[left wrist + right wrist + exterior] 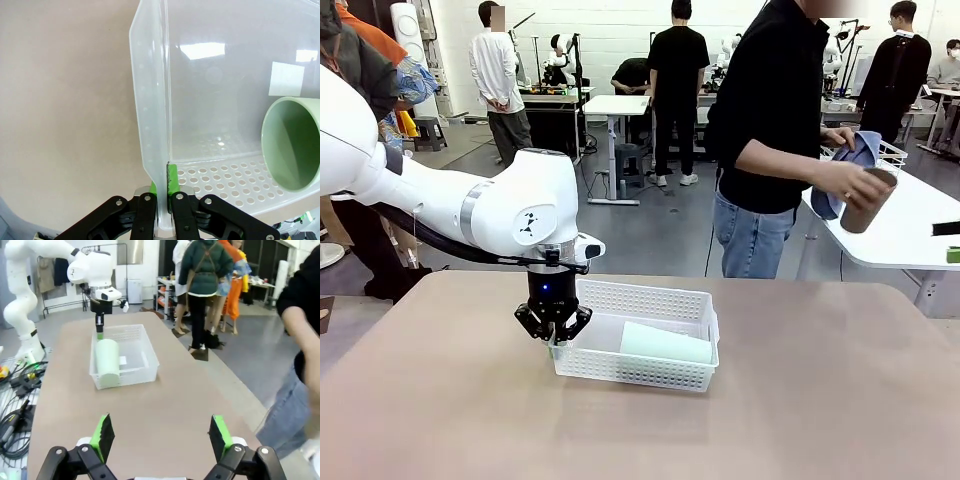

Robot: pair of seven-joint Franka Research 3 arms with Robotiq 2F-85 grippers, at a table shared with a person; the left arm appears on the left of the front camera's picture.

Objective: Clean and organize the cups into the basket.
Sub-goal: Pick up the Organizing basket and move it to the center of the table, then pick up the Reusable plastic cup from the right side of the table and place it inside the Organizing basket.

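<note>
Left gripper (552,325): working at lower left of centre in the front view, pinching the basket's thin left end wall. Its green pads (171,179) are pressing in on either side of the plastic.
Basket (655,298): sitting flat on the table at lower centre. It is white, shallow and rectangular with fine lattice walls. In the left wrist view the wall is looking translucent and glossy, and the long side wall is showing rows of round holes.
Mint cup (665,343): lying on its side inside the basket along the near wall. It is smooth, matte and tapered, and its round open mouth is facing the left gripper's end.
Brown cup (868,200): riding tilted in the person's hand (842,180) at upper right, away from the basket. It is matte and tapered, and a soft blue cloth (850,158) is bunching just beside it.
Right gripper (162,436): hovering over bare tabletop at the bottom of its wrist view. Its fingers are spreading wide and gripping nothing.
Table (820,400): showing a smooth, matte tan top.
</note>
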